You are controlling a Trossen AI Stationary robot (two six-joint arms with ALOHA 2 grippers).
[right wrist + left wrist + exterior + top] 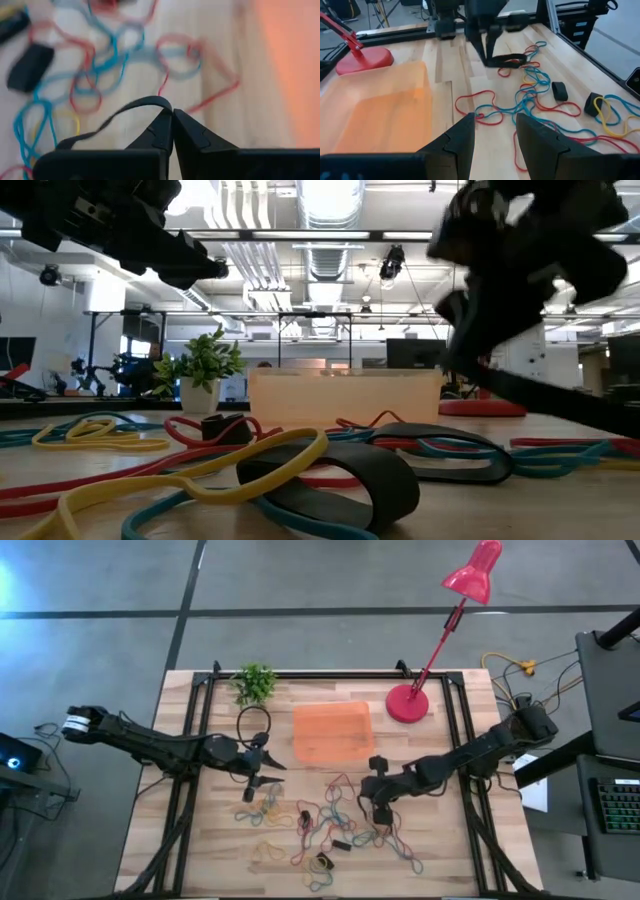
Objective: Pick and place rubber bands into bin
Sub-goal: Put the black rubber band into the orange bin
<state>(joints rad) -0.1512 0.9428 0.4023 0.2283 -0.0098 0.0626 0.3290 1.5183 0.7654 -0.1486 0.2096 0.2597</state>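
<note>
Left hand [262, 771]: positioned over the tabletop [200, 850] just left of the bin [333, 733], above the left edge of the rubber bands [320, 830]. Its fingers [465, 140] stand apart with nothing between them.

Potted plant [255, 683]: at the far left part of the tabletop, beside the bin.

Bin: shallow translucent orange tray, at the centre of the far half of the tabletop. No band can be made out inside it.

Rubber bands: a loose spread of red, blue, yellow and black loops on the near half of the tabletop, in front of the bin and between the two arms. Several overlap one another.

Right hand [378, 802]: low at the right edge of the spread, near the bin's front right corner. Its fingers [192, 132] are pressed together and pinch a black rubber band [117, 115], which trails from the fingertips as a thin strip.

Red lamp [408, 703]: base on the tabletop just right of the bin, well apart from the bands.
</note>
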